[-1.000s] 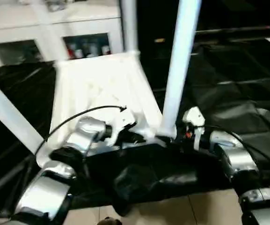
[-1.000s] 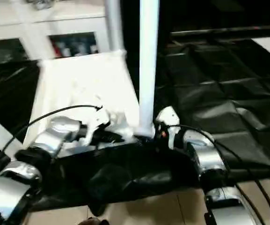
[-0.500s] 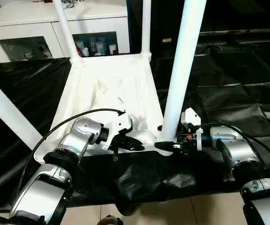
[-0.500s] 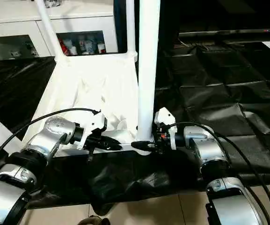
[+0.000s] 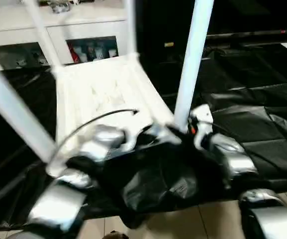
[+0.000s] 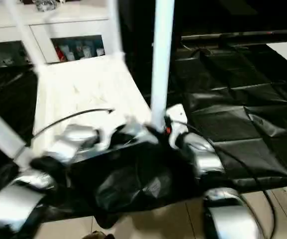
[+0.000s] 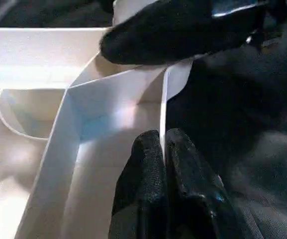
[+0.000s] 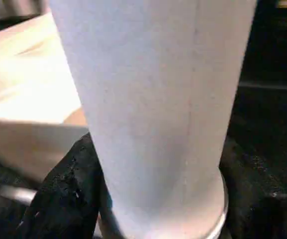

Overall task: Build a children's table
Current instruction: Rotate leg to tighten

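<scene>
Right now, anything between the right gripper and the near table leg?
Nothing visible. The right gripper has a black finger on each side of the leg near its base. The left gripper is pinched on the tabletop's rim, clear of the leg.

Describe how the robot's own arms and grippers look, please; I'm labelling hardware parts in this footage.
Both forearms are rounded, glossy silver shells with black joints. Each wrist carries a white housing; the right gripper side shows a small red-orange mark. A thin black cable arcs over the left arm. The left gripper has two matte black, rounded fingers.
</scene>
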Controlling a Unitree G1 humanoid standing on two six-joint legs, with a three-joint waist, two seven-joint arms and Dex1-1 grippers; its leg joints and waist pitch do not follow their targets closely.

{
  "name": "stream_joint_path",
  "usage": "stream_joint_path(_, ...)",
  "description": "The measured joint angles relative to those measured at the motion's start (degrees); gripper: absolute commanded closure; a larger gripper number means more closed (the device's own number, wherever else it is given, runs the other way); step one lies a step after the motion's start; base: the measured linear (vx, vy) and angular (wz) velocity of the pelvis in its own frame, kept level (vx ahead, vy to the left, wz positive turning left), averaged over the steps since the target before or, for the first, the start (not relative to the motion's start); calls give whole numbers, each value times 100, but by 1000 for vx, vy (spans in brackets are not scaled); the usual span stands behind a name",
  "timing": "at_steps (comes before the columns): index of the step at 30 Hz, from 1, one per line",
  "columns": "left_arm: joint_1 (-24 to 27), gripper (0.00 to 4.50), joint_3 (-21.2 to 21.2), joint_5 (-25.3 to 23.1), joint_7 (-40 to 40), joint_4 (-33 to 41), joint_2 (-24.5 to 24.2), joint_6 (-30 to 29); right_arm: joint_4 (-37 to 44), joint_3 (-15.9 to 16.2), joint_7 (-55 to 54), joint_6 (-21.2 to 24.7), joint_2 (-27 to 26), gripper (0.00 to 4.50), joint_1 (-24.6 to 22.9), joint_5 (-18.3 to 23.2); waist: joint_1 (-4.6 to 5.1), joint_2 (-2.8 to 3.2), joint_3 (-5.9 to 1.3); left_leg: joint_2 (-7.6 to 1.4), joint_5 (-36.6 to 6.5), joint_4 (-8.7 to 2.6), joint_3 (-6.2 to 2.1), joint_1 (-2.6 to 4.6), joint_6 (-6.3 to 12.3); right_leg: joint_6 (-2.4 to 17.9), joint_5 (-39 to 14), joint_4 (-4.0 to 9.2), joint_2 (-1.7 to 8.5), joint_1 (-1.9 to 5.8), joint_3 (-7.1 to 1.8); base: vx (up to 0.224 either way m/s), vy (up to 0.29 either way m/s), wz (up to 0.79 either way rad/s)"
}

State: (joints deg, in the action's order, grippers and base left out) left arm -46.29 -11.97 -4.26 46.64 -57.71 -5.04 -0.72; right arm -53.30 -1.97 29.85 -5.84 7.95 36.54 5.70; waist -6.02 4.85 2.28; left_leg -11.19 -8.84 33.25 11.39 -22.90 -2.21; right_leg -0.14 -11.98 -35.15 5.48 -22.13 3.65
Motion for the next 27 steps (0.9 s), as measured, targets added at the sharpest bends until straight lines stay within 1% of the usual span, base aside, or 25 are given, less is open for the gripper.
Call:
stream_joint_path(3,-75,450,28,-6,-231,-113,91,-17,-126,-10,-494,-35,-126,181,134,-103,8,7,-5,2,0,-1,0,-1,0,0,1,1,1,0,0,0,0,0)
stream_joint_path(4,-84,450,42,-6,-254,-135,107,-16,-151,-10,-546,-93,-146,146,140,-125,9,9,-7,4,0,-1,-1,-1,0,-1,0,3,2,1,0,0,0,0)
stream_joint_path(6,-84,450,47,-6,-251,-136,109,-11,-177,-8,-545,-182,-146,111,134,-167,5,16,-11,5,0,-6,-1,-2,1,-1,0,11,2,2,1,0,0,0)
stream_joint_path(8,-87,450,69,-6,-186,-136,84,-8,-208,30,-422,-342,-138,108,109,-310,14,15,-11,5,0,-7,-1,-4,1,-1,0,12,2,0,2,0,0,0)
stream_joint_path(9,-86,450,86,-5,-162,-141,72,-8,-212,39,-364,-377,-134,88,100,-328,23,15,-11,5,0,-7,-1,-5,1,-1,0,12,2,-2,2,0,0,0)
stream_joint_path(10,-86,450,90,-1,-106,-140,47,-8,-212,44,-281,-385,-115,88,99,-328,28,10,-8,5,0,-7,-1,-5,1,-1,0,11,2,-3,2,0,0,0)
stream_joint_path(11,-85,450,92,14,55,-134,-19,-8,-201,63,-1,-385,-51,74,88,-306,34,4,-5,3,0,-9,-4,-5,1,-2,0,11,0,-4,5,0,0,0)
stream_joint_path(13,-49,450,92,70,441,-91,-175,-5,-93,214,781,-437,191,61,-10,-280,26,-12,-5,-3,0,-9,-6,-6,1,-5,-2,11,-3,-4,11,0,0,0)
stream_joint_path(18,106,450,82,179,1309,80,-543,82,85,401,2123,-418,520,61,-101,-94,9,-22,-1,-11,1,-6,-4,-15,3,-5,-3,13,-7,-10,15,0,0,0)
stream_joint_path(20,159,450,42,206,1646,159,-631,92,105,465,2532,-412,589,61,-100,-64,-34,-23,0,-12,1,-5,-2,-19,3,-5,-3,13,-7,-12,15,0,0,0)
stream_joint_path(22,205,450,-77,223,2097,300,-759,112,176,537,3136,-293,684,61,-99,19,-91,-31,6,-13,1,-4,-2,-25,2,-1,-5,15,-5,-13,18,0,0,0)
stream_joint_path(25,287,450,-146,249,2621,448,-894,129,278,639,3783,-147,789,61,-96,146,-160,-37,9,-13,-3,5,5,-33,8,0,-6,17,-2,-14,16,0,0,0)
stream_joint_path(27,303,450,-162,253,2778,492,-949,128,307,658,4029,-66,860,61,-94,168,-210,-41,12,-13,-6,15,5,-40,12,0,-6,16,-1,-17,16,0,0,0)
